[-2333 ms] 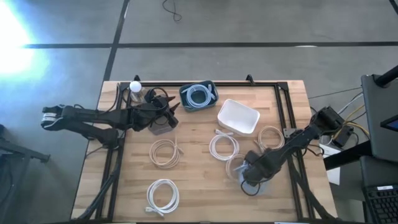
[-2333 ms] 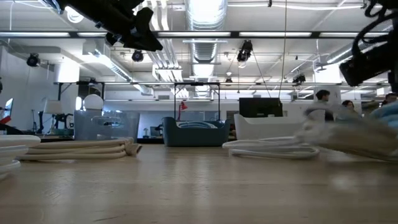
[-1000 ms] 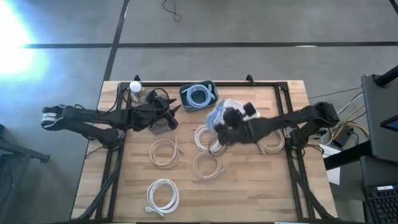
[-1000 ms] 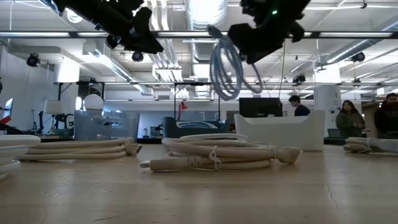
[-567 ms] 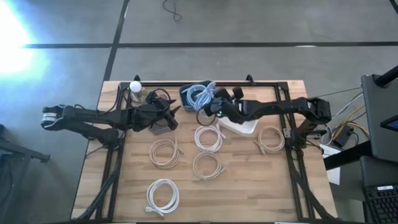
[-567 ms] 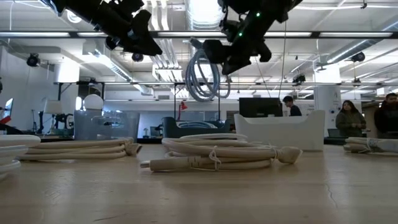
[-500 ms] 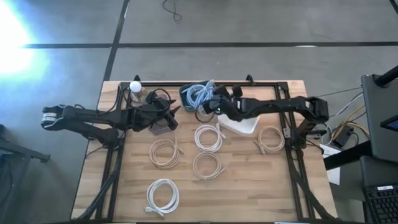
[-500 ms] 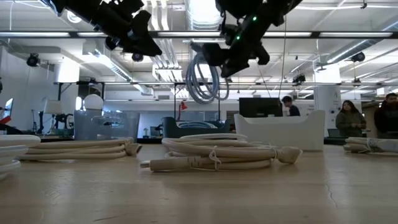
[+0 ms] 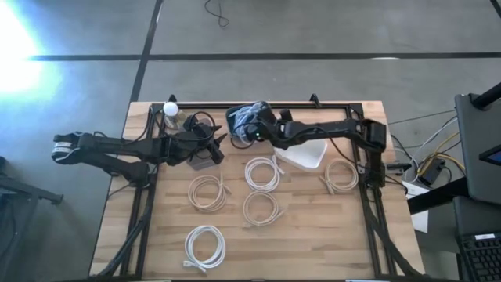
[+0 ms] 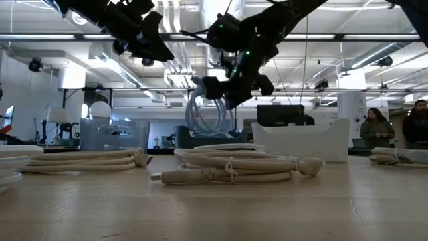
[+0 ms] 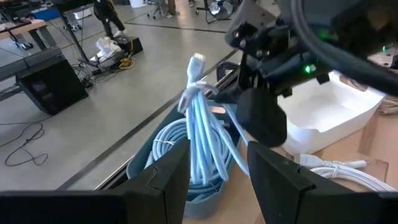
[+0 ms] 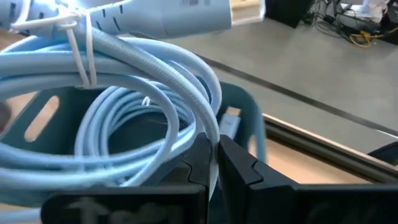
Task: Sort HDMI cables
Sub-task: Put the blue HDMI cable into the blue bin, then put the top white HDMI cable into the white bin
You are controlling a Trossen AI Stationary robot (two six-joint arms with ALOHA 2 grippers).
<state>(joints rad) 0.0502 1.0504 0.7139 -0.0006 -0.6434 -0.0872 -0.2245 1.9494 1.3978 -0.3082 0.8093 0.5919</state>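
Light blue HDMI cable (image 11: pixel 200 134) hangs pinched in the right gripper (image 9: pixel 252 125) over the blue bin (image 11: pixel 146 171), upper centre. Left gripper (image 9: pixel 221 141) waits alongside, fingers spread.

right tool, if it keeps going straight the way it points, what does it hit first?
Probably the blue bin with a light blue coil already in it. The right tool is shut on a light blue cable hanging just above the bin; depth is uncertain.

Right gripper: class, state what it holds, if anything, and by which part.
The right gripper holds a light blue HDMI cable coil by its upper loops, hanging over the blue bin. The left gripper holds nothing.
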